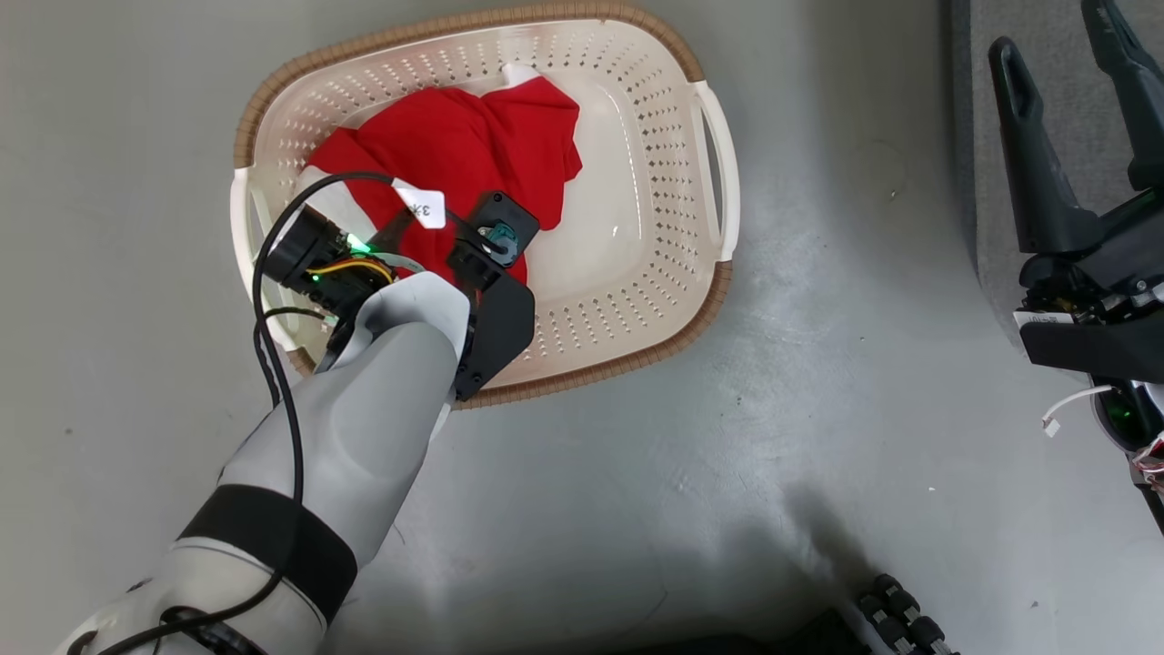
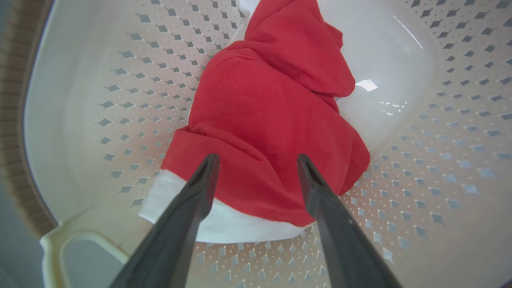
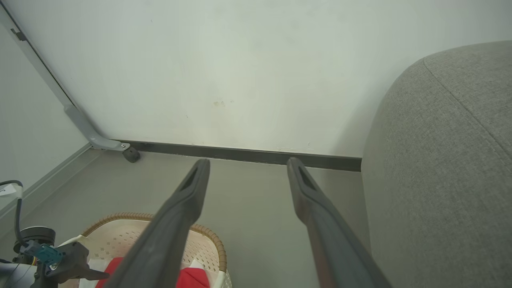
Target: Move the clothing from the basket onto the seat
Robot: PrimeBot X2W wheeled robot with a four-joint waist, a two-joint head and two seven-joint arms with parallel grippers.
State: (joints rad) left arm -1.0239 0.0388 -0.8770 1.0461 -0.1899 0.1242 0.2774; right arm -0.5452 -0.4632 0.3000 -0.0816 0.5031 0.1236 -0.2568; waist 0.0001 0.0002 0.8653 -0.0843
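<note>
**A:** What is nearest?

**B:** The left gripper (image 2: pixel 258 158), reaching down into the basket (image 2: pixel 100 100); its two fingers are spread wide with nothing between them; they straddle the near edge of the clothing (image 2: pixel 272 120), though I cannot tell whether they touch it.

**A:** And the clothing itself?

**B:** It is a crumpled red heap with a white band, lying on the basket floor toward the left handle; the other half of the floor is bare; I cannot tell whether the heap is one garment or two.

**A:** Which way does it lie?

**B:** Its long axis runs away from the fingers in the left wrist view; the white band is the near end; the heap narrows toward the far wall.

**A:** Farther out?

**B:** The right gripper (image 3: pixel 249 161) hangs in the air beside the seat (image 3: pixel 440 180), fingers apart and holding nothing; the part of the seat in view is bare grey fabric.

**A:** So how far along is it?

**B:** I judge this heap has yet to be gripped, lifted and carried across to the seat; none of that is done.
</note>
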